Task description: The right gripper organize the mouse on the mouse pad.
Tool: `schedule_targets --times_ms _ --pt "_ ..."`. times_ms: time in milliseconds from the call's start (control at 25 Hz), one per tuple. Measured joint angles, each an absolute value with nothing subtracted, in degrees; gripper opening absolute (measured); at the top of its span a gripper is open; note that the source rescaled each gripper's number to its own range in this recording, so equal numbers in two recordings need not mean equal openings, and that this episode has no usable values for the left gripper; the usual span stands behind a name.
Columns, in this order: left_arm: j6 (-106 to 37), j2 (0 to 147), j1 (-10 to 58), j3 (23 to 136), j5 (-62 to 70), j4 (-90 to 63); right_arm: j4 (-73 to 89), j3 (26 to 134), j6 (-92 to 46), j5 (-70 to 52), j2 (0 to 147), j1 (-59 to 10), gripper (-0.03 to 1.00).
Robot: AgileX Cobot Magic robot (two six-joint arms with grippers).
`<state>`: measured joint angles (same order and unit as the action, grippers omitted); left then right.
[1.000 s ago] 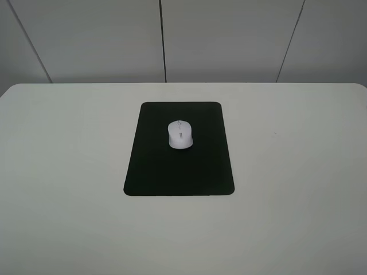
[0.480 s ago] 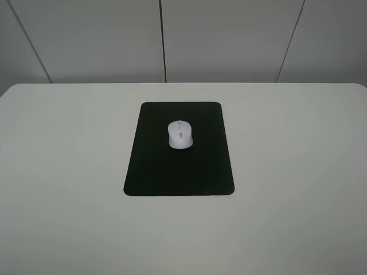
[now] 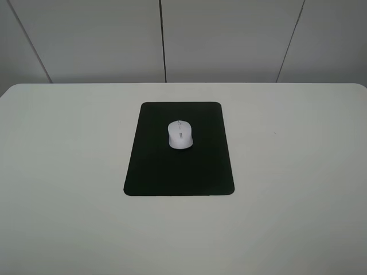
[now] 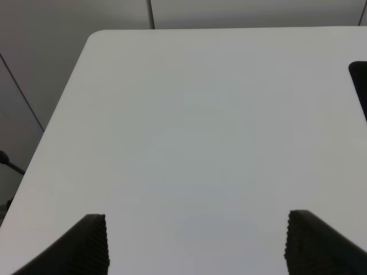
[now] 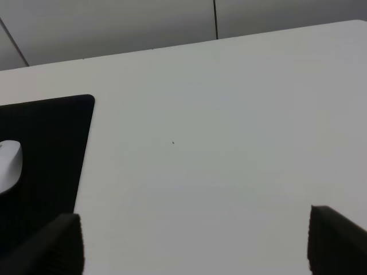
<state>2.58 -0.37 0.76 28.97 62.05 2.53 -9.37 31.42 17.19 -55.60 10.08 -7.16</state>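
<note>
The small white oval mouse (image 3: 180, 134) sits on the flat black mouse pad (image 3: 179, 166), a bit toward its far end, on the pale bench (image 3: 298, 172). The right end effector (image 5: 195, 240) hangs wide open over bare bench beside the pad, holding nothing. It should come in slowly, straight over the mouse, and squeeze its sides gently so it does not slide.

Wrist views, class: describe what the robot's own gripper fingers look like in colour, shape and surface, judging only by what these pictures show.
Only fingertips show. The left gripper has two dark, nearly black fingers, blocky, with fine ribbing along their inner edges. The right gripper has similar dark, squared fingers with faint ribbing. No cables, markings or arm bodies are visible, and the high view shows no arm.
</note>
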Motion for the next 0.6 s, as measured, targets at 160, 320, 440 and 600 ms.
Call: schedule_targets --times_ms 160,320,440,600 --pt "2.58 -0.37 0.76 28.97 62.05 2.53 -9.41 31.42 17.19 -56.14 9.03 -7.16 0.76" --pt "2.58 -0.37 0.76 28.97 62.05 2.53 -9.41 31.42 16.91 -57.56 7.59 -7.16 0.76" --pt "2.58 -0.37 0.76 28.97 62.05 2.53 -9.48 31.42 14.69 -59.20 5.70 -7.16 0.76" --pt "2.58 -0.37 0.76 28.97 62.05 2.53 -9.41 31.21 12.45 -60.71 2.96 -7.16 0.76"
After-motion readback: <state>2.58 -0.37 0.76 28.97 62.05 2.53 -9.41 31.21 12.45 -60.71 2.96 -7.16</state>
